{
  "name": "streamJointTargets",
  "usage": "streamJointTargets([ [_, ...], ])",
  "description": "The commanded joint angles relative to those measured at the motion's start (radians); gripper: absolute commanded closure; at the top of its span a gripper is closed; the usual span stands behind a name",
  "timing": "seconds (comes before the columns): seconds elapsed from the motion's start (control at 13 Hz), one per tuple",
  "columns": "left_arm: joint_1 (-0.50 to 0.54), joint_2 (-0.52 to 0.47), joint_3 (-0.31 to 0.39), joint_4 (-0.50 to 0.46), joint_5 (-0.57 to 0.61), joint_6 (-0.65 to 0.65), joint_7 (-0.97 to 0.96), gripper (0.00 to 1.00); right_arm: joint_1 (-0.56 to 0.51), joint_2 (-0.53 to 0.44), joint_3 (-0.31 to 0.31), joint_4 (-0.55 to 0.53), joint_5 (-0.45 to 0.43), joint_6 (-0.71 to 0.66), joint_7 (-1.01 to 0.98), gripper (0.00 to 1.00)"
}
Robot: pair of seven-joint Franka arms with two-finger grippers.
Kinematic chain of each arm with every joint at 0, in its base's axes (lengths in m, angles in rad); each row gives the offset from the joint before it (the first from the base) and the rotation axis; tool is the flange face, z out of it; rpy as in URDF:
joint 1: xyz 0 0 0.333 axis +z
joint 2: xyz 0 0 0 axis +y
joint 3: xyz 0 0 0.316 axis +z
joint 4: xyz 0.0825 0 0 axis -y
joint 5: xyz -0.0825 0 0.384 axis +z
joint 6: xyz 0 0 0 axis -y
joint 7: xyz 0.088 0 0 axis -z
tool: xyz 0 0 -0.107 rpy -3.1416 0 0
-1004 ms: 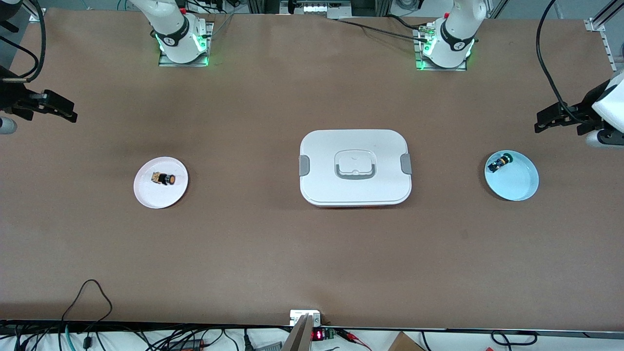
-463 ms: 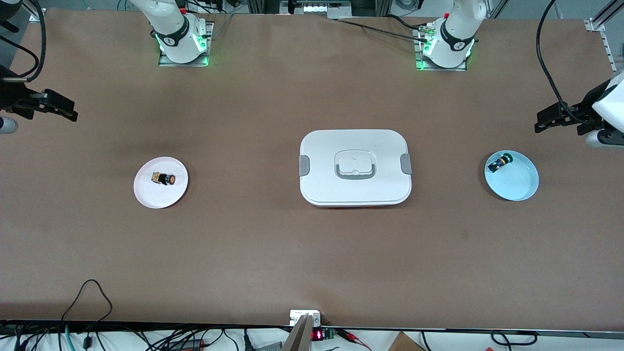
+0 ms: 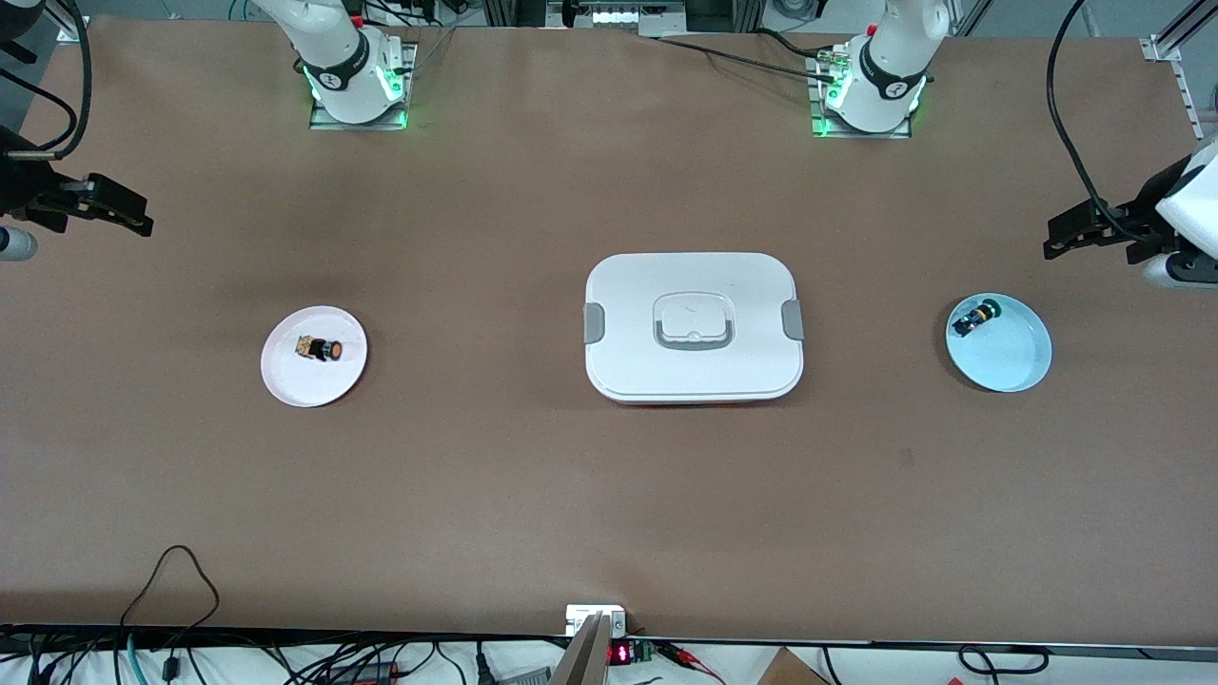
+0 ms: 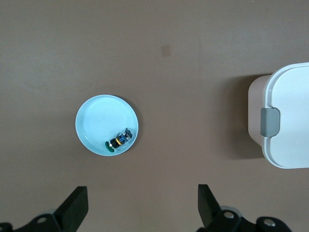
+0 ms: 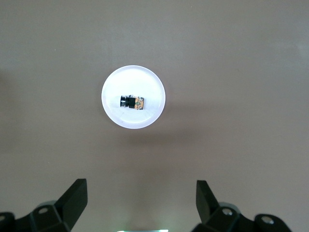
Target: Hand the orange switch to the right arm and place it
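Orange switch (image 3: 324,350) at rest on white plate (image 3: 285,381), right arm's end of the worktop (image 3: 609,495).
Across the last second nothing shifts; both arms wait high at the worktop ends. Right end effector spread and released, well apart from the switch; left end effector (image 3: 1080,233) likewise released, near the blue plate (image 3: 1018,366). The switch already lies at the right arm's end.

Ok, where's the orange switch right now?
The orange switch lies on the white plate toward the right arm's end of the table, apart from the white lidded box.

Orange switch (image 5: 133,102) lies on white plate (image 5: 152,79), claw (image 5: 140,203) spread.
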Motion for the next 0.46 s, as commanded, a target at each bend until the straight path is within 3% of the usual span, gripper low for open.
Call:
streamJointTargets([
  [0.0, -0.005, 0.015, 0.008, 0.031, -0.014, -0.005, 0.006, 0.0, -0.002, -0.012, 0.005, 0.007, 0.0, -0.018, -0.012, 0.0],
  [0.39, -0.01, 0.012, 0.008, 0.04, -0.009, -0.005, 0.0, 0.0, -0.005, -0.011, -0.004, 0.006, 0.0, -0.017, -0.012, 0.0],
])
